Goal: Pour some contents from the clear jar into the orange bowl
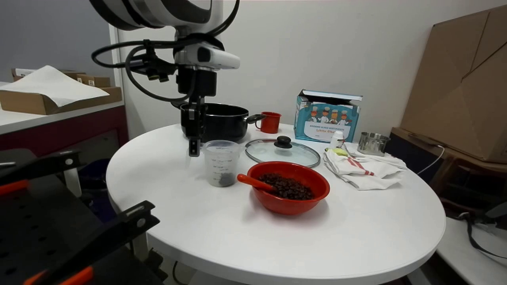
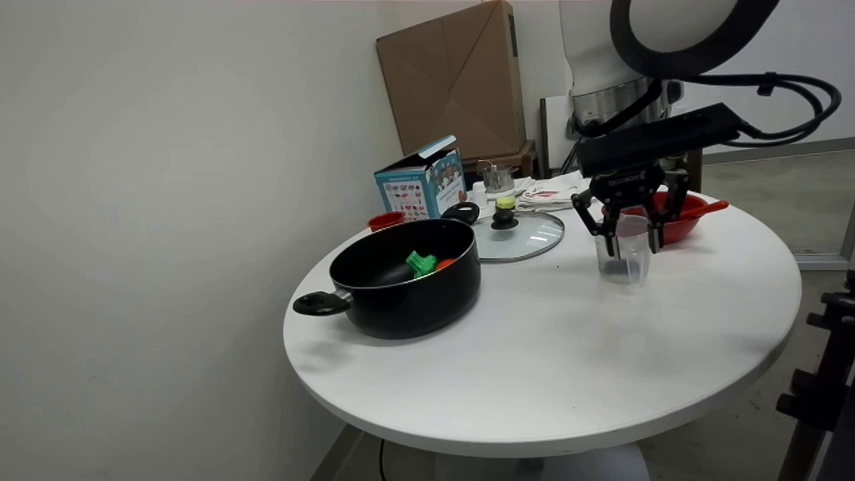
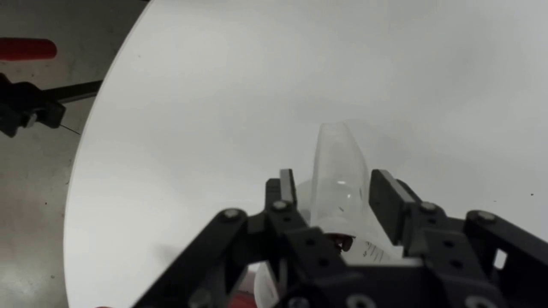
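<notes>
The clear jar (image 1: 221,160) is a measuring cup with printed marks and a handle (image 3: 339,171). It stands upright on the white table, with dark contents (image 1: 227,179) at its bottom. A few brown pieces (image 3: 344,243) show through it in the wrist view. My gripper (image 3: 333,175) is open, with its fingers on either side of the handle. A gap shows at the left finger; the right finger is very close to the handle. In an exterior view the gripper (image 2: 633,242) points down at the jar. The orange bowl (image 1: 289,206) stands beside the jar, holding dark beans and a red spoon (image 1: 253,182).
A black pot (image 2: 414,310) stands behind the jar, with green and red pieces inside. A red cup (image 1: 270,122), a glass lid (image 1: 277,153), a white towel (image 1: 364,170), a metal pot (image 1: 372,143) and a blue box (image 1: 326,118) stand further along the table.
</notes>
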Controlling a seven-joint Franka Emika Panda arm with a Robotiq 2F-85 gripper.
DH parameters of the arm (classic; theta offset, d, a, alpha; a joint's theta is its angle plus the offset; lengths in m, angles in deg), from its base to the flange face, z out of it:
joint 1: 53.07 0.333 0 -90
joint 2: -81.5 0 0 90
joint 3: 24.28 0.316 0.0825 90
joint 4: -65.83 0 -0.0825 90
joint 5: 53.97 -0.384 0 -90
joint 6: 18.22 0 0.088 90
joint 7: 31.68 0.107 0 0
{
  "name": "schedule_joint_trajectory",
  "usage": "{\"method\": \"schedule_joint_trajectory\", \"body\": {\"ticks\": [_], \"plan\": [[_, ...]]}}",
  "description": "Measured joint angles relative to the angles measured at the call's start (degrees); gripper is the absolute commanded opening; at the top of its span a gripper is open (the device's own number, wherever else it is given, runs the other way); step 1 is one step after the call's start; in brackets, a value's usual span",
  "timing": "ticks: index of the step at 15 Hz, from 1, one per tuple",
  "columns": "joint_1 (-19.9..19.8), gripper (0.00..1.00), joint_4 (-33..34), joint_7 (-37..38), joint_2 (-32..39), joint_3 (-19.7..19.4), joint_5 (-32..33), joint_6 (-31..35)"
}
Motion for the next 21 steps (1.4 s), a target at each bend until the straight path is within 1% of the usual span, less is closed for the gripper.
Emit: {"method": "schedule_joint_trajectory", "body": {"ticks": [2, 3, 7, 11, 12, 14, 16, 17, 19, 20, 21], "plan": [[0.7, 0.95, 0.2, 0.6, 0.3, -0.6, 0.0, 0.2], [0.8, 1.00, 0.3, 0.6, 0.4, -0.8, 0.0, 0.3], [0.7, 1.00, 0.4, 0.6, -0.8, -0.7, -0.3, 0.5], [-0.4, 1.00, 0.1, -0.8, -5.0, 0.6, -0.9, 0.0], [-1.5, 1.00, 0.0, -2.6, -6.5, 1.7, -1.9, -0.8], [-4.4, 1.00, -0.2, -9.9, -10.0, 4.8, -6.5, -3.2], [-8.3, 1.00, -0.3, -18.6, -14.3, 9.5, -13.2, -7.0], [-9.0, 1.00, -0.2, -22.8, -16.6, 11.0, -17.3, -9.5], [-9.0, 1.00, 0.5, -31.1, -21.5, 11.7, -25.4, -15.5], [-9.1, 1.00, 0.7, -33.9, -23.6, 11.5, -27.8, -18.0], [-9.4, 1.00, 0.7, -35.3, -25.2, 11.3, -28.6, -19.4]]}}
